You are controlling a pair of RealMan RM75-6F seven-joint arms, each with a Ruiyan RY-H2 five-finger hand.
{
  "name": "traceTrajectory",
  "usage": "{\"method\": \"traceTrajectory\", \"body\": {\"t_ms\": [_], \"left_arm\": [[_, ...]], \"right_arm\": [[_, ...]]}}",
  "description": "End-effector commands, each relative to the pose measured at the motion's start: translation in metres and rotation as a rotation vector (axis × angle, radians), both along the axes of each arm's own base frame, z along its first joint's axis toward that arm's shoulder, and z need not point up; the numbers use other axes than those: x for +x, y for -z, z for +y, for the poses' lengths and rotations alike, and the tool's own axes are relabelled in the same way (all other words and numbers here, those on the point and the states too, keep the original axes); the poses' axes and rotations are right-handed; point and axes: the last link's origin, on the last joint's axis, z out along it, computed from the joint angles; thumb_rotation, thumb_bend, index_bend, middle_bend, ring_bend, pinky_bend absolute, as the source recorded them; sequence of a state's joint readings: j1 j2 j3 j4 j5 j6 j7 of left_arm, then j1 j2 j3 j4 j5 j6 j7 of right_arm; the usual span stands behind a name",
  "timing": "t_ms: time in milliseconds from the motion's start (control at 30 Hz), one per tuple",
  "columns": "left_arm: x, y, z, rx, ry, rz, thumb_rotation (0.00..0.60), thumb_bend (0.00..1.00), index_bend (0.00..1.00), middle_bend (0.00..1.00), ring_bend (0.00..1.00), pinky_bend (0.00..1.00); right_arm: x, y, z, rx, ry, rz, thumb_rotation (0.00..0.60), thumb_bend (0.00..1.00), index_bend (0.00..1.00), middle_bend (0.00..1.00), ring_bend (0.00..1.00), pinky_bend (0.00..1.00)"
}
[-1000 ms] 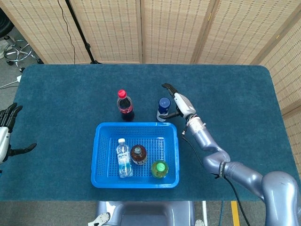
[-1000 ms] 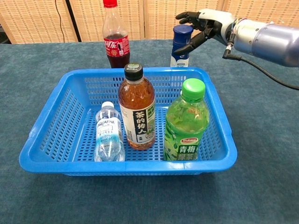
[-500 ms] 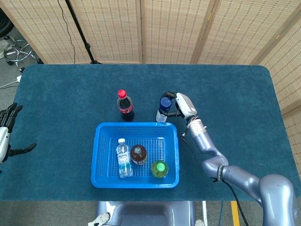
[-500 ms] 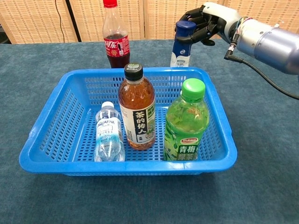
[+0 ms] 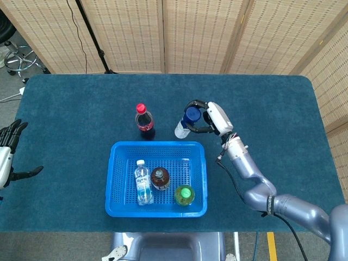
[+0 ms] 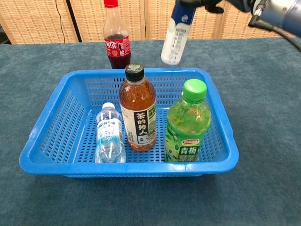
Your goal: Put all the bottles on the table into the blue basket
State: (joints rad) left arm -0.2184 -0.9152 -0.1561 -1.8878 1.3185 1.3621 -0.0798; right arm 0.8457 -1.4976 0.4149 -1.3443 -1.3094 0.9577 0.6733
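Note:
My right hand (image 5: pixel 209 117) grips the blue-capped white bottle (image 6: pixel 176 35) by its top and holds it tilted in the air behind the blue basket (image 6: pixel 221 127). The same bottle (image 5: pixel 186 122) shows just beyond the basket's (image 5: pixel 202 168) far right corner in the head view. Inside the basket stand a brown tea bottle (image 6: pixel 137 110) and a green tea bottle (image 6: pixel 187 123), with a small water bottle (image 6: pixel 109 136) lying beside them. A red-capped cola bottle (image 6: pixel 116 37) stands on the table behind the basket. My left hand (image 5: pixel 8 149) hovers at the table's left edge, fingers spread, holding nothing.
The dark blue tabletop (image 5: pixel 272 109) spreads wide around the basket. Woven screens (image 5: pixel 190 32) stand behind the far edge. A stool (image 5: pixel 19 57) and a stand pole are on the floor at the back left.
My right hand closed around the blue-capped bottle's top, then lifted it off the table, and the bottle now hangs tilted. The left hand stayed put.

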Motion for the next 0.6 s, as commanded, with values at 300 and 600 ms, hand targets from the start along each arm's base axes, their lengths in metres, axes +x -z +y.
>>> {"method": "traceTrajectory", "body": {"t_ms": [300, 600], "left_arm": [[0.000, 0.000, 0.000, 0.003, -0.001, -0.001, 0.600, 0.02, 0.00, 0.00, 0.00, 0.00], [-0.001, -0.001, -0.001, -0.001, 0.002, -0.005, 0.600, 0.02, 0.00, 0.00, 0.00, 0.00]], "right_arm": [[0.034, -0.039, 0.048, 0.034, -0.173, -0.031, 0.600, 0.55, 0.58, 0.56, 0.59, 0.90], [0.019, 0.008, 0.057, 0.081, -0.191, 0.137, 0.600, 0.55, 0.58, 0.56, 0.59, 0.90]]}}
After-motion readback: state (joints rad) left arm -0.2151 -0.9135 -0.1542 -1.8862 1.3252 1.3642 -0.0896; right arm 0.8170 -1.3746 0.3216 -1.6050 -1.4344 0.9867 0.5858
